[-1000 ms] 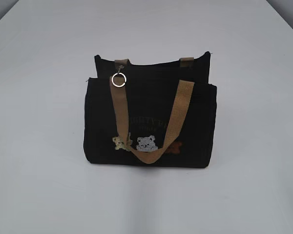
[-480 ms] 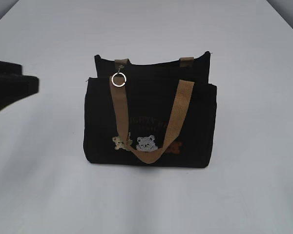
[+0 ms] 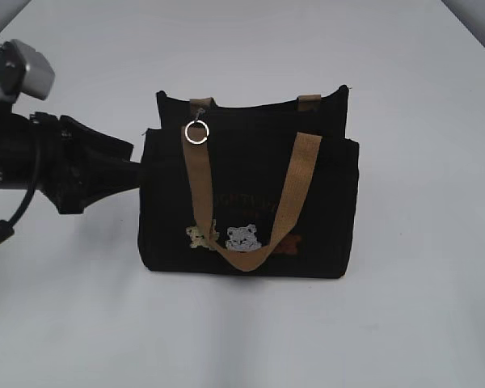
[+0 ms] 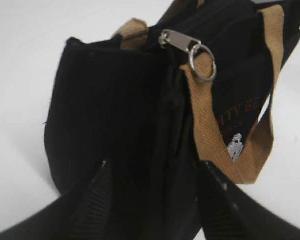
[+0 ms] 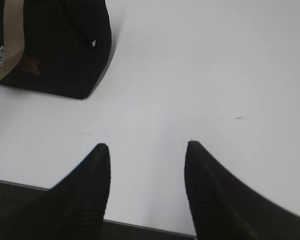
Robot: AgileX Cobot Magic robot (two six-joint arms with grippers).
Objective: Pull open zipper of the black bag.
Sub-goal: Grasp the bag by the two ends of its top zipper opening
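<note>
The black bag (image 3: 327, 210) stands upright mid-table, one tan handle (image 3: 295, 194) hanging down its front. The zipper pull with its silver ring (image 3: 196, 133) rests at the bag's top left; the left wrist view shows the metal pull (image 4: 179, 40) and ring (image 4: 202, 62) close up. My left gripper (image 3: 134, 164) reaches in from the left at the bag's left end. In the left wrist view it (image 4: 152, 167) stands open, with the bag's end (image 4: 105, 100) between its fingers. My right gripper (image 5: 147, 150) is open over bare table, right of the bag (image 5: 65, 50), and is outside the exterior view.
The white table (image 3: 420, 323) spreads around the bag on all sides. In the right wrist view the table's front edge (image 5: 140, 222) runs just under my right fingers, with a dark strip below it.
My left arm has come in from the left edge up to the bag's left end. The bag and its ring have not moved.
</note>
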